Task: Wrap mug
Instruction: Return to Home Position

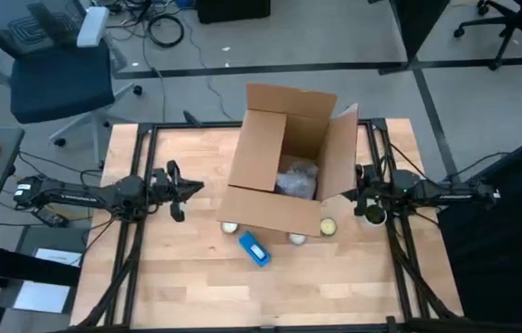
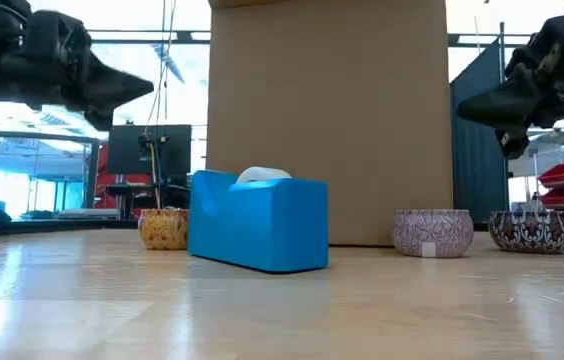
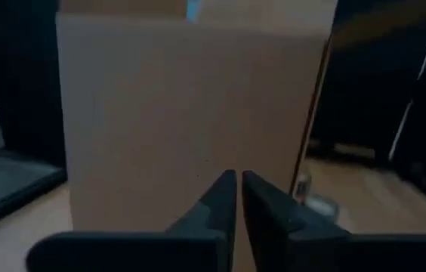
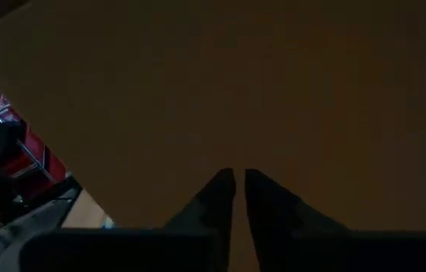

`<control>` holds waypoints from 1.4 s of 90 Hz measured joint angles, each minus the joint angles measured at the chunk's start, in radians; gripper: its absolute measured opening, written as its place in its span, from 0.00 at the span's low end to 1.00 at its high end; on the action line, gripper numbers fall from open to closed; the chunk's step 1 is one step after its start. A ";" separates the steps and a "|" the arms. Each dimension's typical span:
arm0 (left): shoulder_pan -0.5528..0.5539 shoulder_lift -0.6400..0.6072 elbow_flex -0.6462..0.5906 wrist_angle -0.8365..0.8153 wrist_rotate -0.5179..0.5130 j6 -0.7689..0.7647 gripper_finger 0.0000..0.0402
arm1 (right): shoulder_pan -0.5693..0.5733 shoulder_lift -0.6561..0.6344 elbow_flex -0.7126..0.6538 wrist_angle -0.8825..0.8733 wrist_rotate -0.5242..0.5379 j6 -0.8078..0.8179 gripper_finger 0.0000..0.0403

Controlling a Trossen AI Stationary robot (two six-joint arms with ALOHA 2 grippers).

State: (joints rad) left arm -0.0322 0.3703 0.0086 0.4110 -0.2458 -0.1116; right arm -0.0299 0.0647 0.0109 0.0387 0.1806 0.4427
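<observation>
An open cardboard box (image 1: 284,171) stands mid-table with its flaps up. Crumpled clear wrapping (image 1: 296,178) lies inside it. The mug is partly hidden under my right arm. My left gripper (image 1: 196,188) hovers shut to the left of the box, pointing at its left wall (image 3: 190,113), with a gap between them. My right gripper (image 1: 348,194) is shut and points at the box's right flap (image 4: 273,91) from very close. Both grippers hang above the table (image 2: 147,88) (image 2: 462,110). My right gripper has its shut fingertips (image 4: 228,181) right at the box's right flap, coming level from the table's right. I cannot tell whether they touch the cardboard.
A blue tape dispenser (image 1: 254,248) stands on the wood in front of the box. Small round tins sit along the box's near side (image 1: 230,227) (image 1: 296,239) (image 1: 328,226), and the mug stands under my right arm. Bare wood lies toward the near edge.
</observation>
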 joint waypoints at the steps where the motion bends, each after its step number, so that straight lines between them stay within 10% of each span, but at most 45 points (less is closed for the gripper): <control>1: 0.000 -0.001 0.000 -0.007 -0.002 -0.004 0.02 | 0.000 0.000 0.000 0.000 0.000 0.000 0.04; 126: -0.001 0.015 -0.001 -0.066 -0.008 -0.050 0.01 | 0.000 0.000 0.000 0.004 0.003 0.000 0.03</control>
State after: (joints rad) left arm -0.0330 0.3855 0.0074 0.3455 -0.2542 -0.1616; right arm -0.0299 0.0647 0.0113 0.0427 0.1833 0.4423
